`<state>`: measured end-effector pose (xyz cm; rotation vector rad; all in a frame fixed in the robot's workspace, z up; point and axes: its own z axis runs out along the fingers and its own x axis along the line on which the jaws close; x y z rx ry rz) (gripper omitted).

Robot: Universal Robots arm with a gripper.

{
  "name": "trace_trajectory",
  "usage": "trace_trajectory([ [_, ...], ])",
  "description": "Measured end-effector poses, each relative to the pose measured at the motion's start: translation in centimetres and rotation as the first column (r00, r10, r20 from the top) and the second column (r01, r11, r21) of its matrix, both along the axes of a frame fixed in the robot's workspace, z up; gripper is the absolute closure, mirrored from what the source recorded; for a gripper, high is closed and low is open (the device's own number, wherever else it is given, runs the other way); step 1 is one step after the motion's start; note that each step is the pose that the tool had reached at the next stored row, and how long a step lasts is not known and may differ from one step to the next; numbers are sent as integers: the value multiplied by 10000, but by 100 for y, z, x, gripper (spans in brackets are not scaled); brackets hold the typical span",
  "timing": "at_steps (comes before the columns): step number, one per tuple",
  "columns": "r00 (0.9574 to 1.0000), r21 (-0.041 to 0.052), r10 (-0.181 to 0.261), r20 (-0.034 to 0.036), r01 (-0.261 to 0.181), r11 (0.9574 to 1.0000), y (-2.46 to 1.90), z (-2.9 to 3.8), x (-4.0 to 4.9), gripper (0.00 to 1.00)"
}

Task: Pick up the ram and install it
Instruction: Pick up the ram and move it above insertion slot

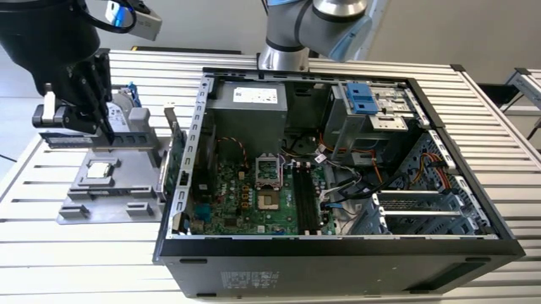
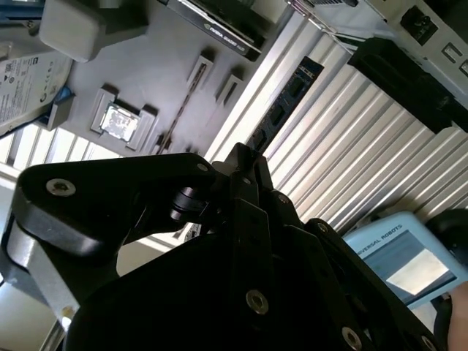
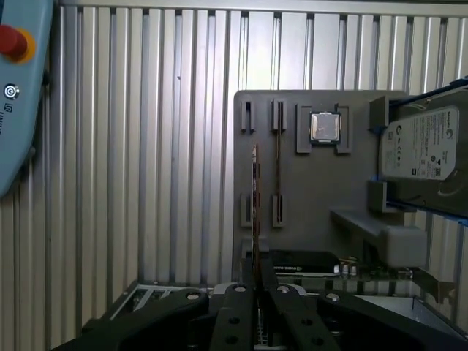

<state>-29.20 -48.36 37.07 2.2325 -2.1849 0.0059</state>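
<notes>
- The ram is clamped edge-on between the closed fingers of the gripper, held well above the grey holder tray.
- On the tray under the tool lie a processor chip and, just past it, a blue-framed hard drive.
- The open computer case and its motherboard stand well apart from the gripper.

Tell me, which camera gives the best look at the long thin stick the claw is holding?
The second wrist view: the ram shows its flat side with black chips. The first wrist view sees the ram edge-on; the exterior view shows the ram as a dark strip beneath the gripper.
</notes>
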Motion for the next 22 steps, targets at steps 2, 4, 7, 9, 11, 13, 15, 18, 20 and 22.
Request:
trace_trajectory([
  [2,10000,0,0,0,0,10000,0,0,13,100],
  [4,10000,0,0,0,0,10000,0,0,28,100],
  [7,10000,1,-1,1,1,10000,0,0,44,100],
  [9,10000,0,0,0,0,10000,0,0,55,100],
  [11,10000,0,0,0,0,10000,0,0,70,100],
  [13,10000,0,0,1,0,10000,0,0,81,100],
  [15,10000,0,0,1,0,10000,0,0,93,100],
  [18,10000,0,0,0,0,10000,0,0,113,100],
  [20,10000,-1,0,0,0,10000,0,0,125,100],
  [22,10000,0,0,1,0,10000,0,0,140,100],
])
